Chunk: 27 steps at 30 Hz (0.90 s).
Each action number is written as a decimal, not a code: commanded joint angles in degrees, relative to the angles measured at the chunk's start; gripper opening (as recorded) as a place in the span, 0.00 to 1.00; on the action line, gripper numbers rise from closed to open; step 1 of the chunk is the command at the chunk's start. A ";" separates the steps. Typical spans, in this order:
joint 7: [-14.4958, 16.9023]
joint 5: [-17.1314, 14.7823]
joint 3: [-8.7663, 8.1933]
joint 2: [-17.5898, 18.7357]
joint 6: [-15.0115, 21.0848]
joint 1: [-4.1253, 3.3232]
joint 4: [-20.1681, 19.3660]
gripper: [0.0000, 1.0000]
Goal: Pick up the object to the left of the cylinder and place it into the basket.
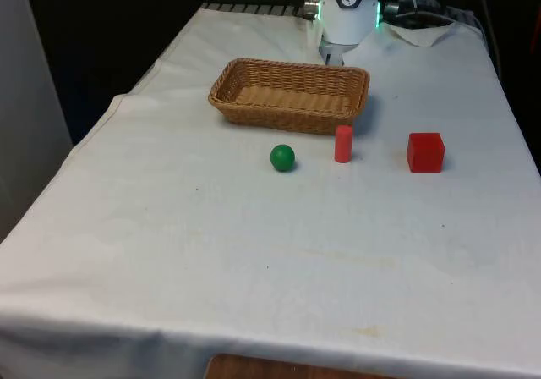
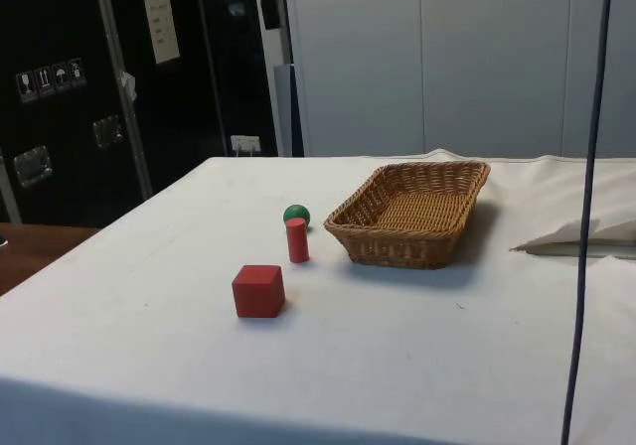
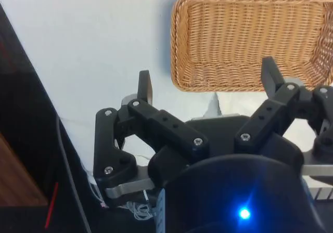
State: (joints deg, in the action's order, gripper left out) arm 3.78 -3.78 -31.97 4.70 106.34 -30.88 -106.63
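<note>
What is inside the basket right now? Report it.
Nothing shows inside the basket: the front and side views show bare woven floor. The near wall hides a thin strip of floor. The green ball sits outside on the cloth.

Soft, even light falls from above onto the white tabletop (image 1: 254, 252), which reads bright against the black surroundings. Shadows are faint: a soft one lies beside the basket (image 2: 412, 212) in the side view, and small ones sit under the red cube (image 2: 258, 291) and the red cylinder (image 2: 297, 239). In the wrist view the cloth is washed out almost to pure white.
</note>
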 commanded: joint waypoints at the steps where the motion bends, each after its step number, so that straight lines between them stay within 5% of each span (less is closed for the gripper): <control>1: 0.06 -0.17 0.00 0.11 0.29 0.00 -0.06 1.00; 5: -1.20 0.34 0.86 0.46 2.64 -0.57 -0.74 1.00; 27: -7.39 3.38 6.59 1.49 9.51 -0.74 -3.55 1.00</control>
State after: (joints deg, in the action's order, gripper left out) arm -3.84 -0.40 -25.15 6.30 116.25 -31.63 -110.41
